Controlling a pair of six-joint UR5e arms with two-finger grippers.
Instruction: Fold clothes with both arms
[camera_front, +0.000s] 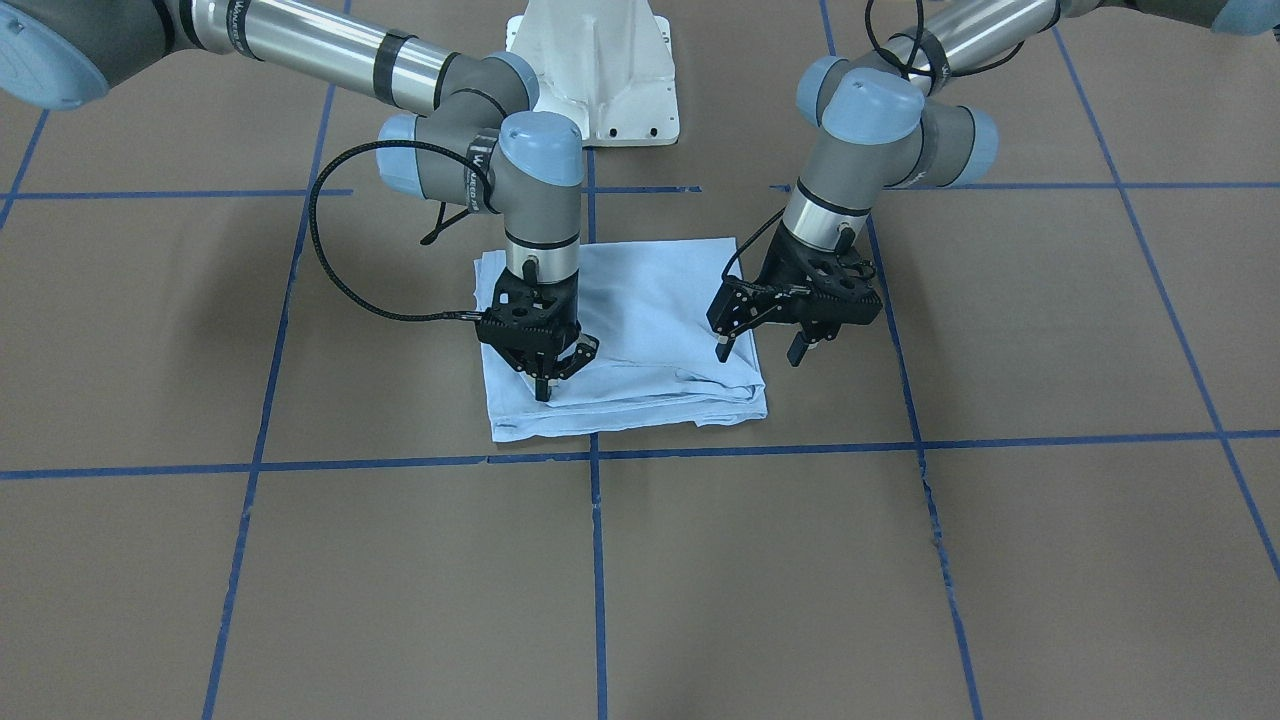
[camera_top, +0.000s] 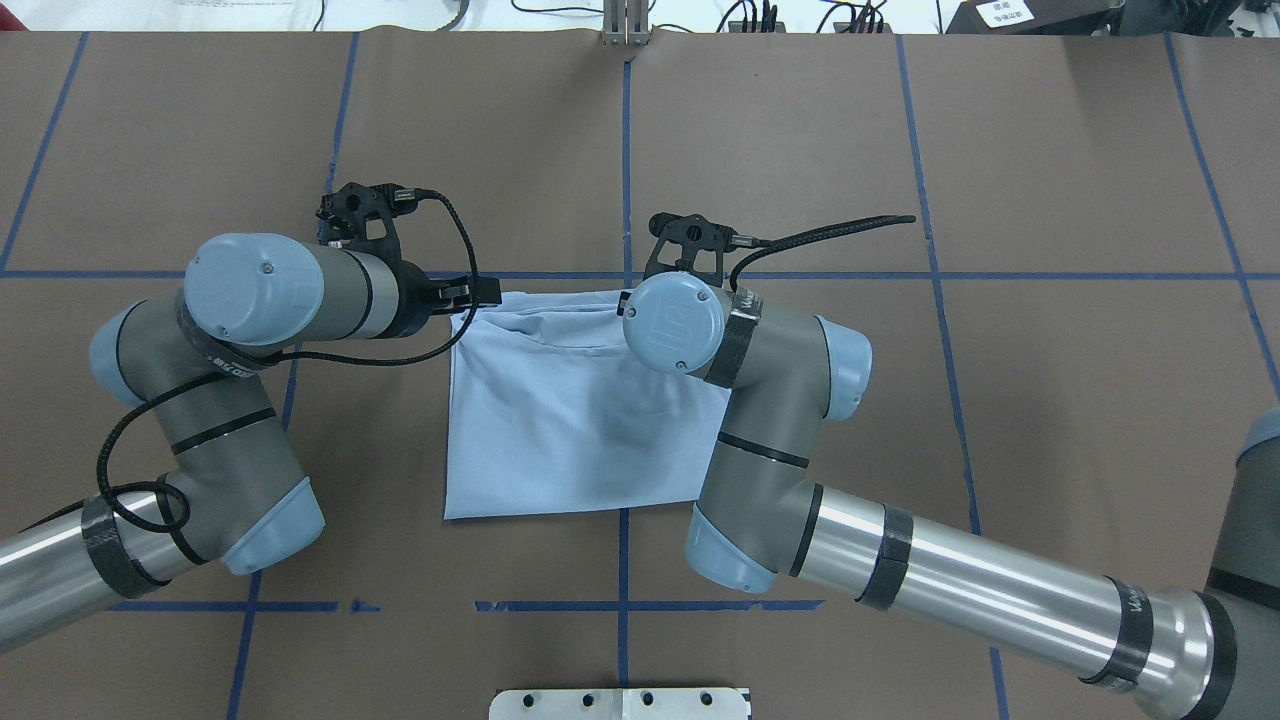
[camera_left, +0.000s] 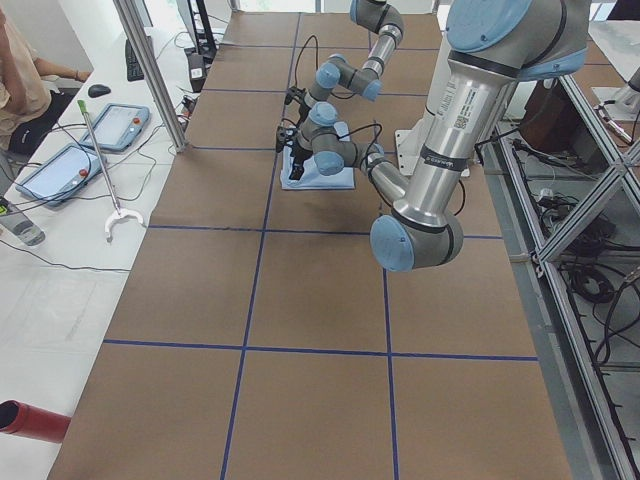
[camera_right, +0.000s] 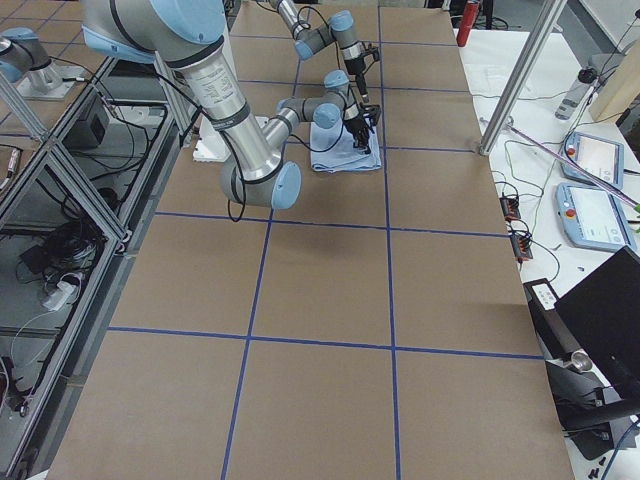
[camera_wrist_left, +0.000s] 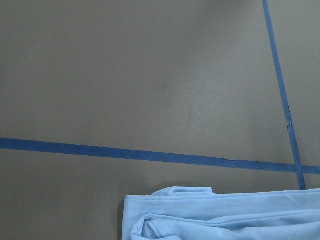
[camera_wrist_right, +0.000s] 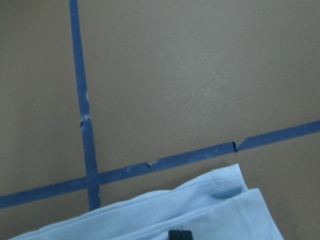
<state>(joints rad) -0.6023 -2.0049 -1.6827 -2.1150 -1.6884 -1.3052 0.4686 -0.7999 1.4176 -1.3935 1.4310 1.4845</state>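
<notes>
A light blue T-shirt (camera_front: 640, 300) lies folded into a rough rectangle on the brown table (camera_front: 800, 580). It sits across the centre tape line (camera_front: 597, 560), just on the robot's side of a crosswise one. The right arm (camera_front: 300, 45) reaches in with its elbow bent and its wrist turned down at a slant near the shirt's far edge. The right gripper (camera_front: 543, 388) is tilted with its fingers closed together and its tips down at the cloth — whether any fabric is pinched between them cannot be told. The left arm (camera_front: 960, 40) bends in at the shirt's other side, its wrist slightly tilted. The left gripper (camera_front: 758, 351) hangs just above the shirt's far corner with its fingers spread apart, holding nothing — one finger is over the cloth, the other beyond its edge.
</notes>
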